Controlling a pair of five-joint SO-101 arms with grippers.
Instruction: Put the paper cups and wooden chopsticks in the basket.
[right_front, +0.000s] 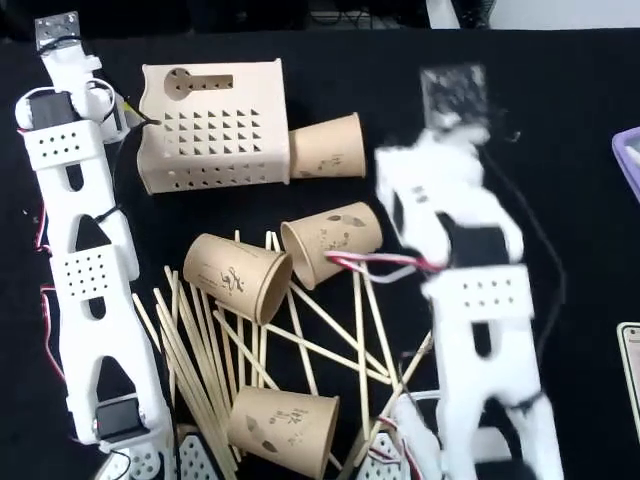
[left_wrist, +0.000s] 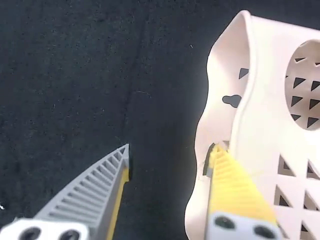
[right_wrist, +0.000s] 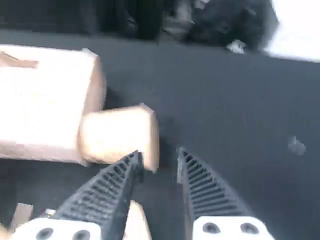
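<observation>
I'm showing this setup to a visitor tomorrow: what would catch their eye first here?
Probably the wooden chopsticks strewn in a fan across the middle of the table, with three paper cups tipped over among them. Beyond them the basket lies on its side, a fourth cup at its closed end. The left hand stands open astride the basket's wall, the right hand open by that cup.
</observation>
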